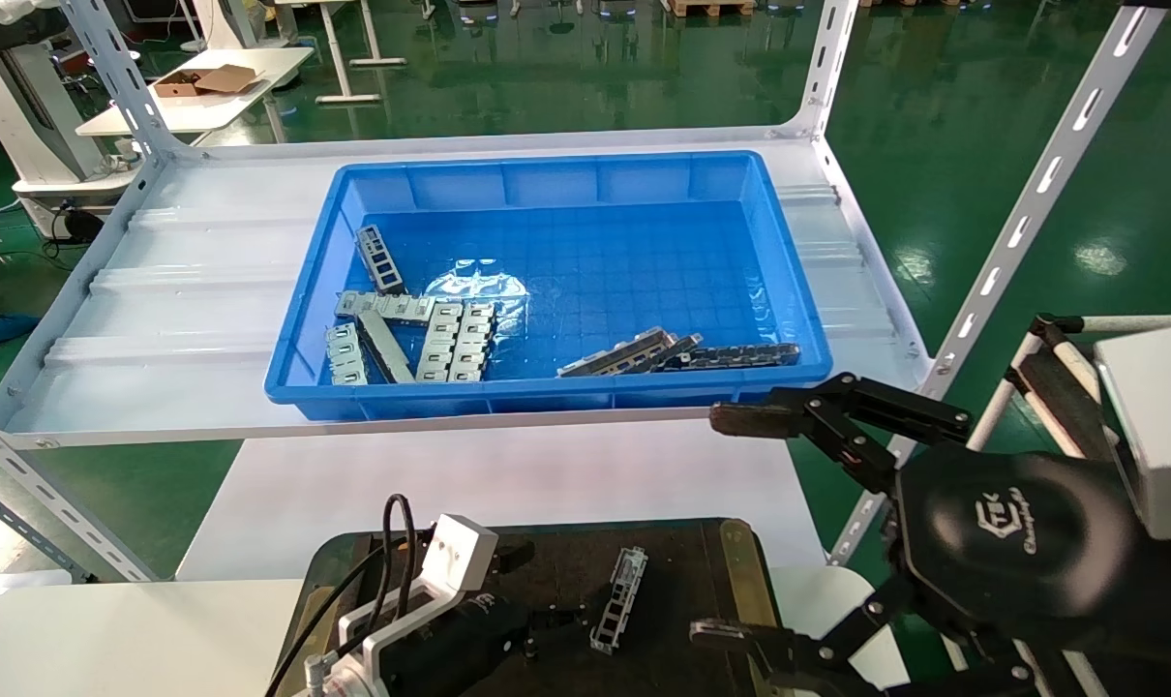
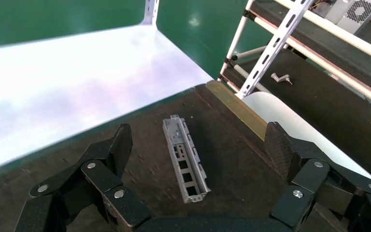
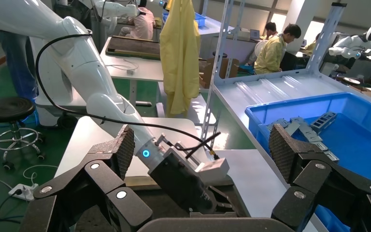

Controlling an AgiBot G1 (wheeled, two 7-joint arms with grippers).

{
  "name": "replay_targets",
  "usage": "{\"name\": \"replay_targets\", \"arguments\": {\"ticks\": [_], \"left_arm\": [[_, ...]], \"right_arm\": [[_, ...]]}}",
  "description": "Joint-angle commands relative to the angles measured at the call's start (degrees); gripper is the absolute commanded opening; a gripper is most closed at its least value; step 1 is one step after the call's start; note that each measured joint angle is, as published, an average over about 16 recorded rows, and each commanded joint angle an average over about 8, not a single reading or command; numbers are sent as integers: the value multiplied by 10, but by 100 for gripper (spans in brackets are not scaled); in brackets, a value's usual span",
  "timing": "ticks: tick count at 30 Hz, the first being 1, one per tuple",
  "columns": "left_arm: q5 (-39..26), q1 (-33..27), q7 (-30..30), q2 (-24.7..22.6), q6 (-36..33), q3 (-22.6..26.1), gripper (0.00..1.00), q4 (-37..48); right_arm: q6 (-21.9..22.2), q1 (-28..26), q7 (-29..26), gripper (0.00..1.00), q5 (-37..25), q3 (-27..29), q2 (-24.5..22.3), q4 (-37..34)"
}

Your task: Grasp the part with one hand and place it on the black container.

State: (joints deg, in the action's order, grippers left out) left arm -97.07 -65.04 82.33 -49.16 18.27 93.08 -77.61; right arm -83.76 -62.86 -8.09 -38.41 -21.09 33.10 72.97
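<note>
The part (image 1: 618,598), a narrow silver-grey channel with rectangular cutouts, lies flat on the black container (image 1: 682,571), well inside its brass-coloured right edge strip. The left tool (image 1: 547,620) is raised well above the container just left of the part, fingers spread wide with the part lying free beyond and below the fingertips, untouched. The right tool (image 1: 731,528) hovers to the right, past the container's edge, fingers also spread wide and empty. Farther off, the blue bin (image 1: 789,290) rests on a white shelf (image 1: 179,290), with more metal pieces (image 1: 421,334) along its near wall.
</note>
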Motion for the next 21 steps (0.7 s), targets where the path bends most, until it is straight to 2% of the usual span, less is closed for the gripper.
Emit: {"name": "replay_targets", "arguments": {"ticks": [1, 10, 21], "left_arm": [[-24, -4, 9, 10, 6, 6, 100, -3], [-206, -33, 154, 62, 142, 93, 100, -1], [-412, -127, 373, 110, 262, 216, 100, 17]], "right_arm": [[0, 0, 0, 100, 0, 0, 0, 0], [0, 0, 0, 100, 0, 0, 0, 0], [0, 0, 0, 100, 0, 0, 0, 0]]}}
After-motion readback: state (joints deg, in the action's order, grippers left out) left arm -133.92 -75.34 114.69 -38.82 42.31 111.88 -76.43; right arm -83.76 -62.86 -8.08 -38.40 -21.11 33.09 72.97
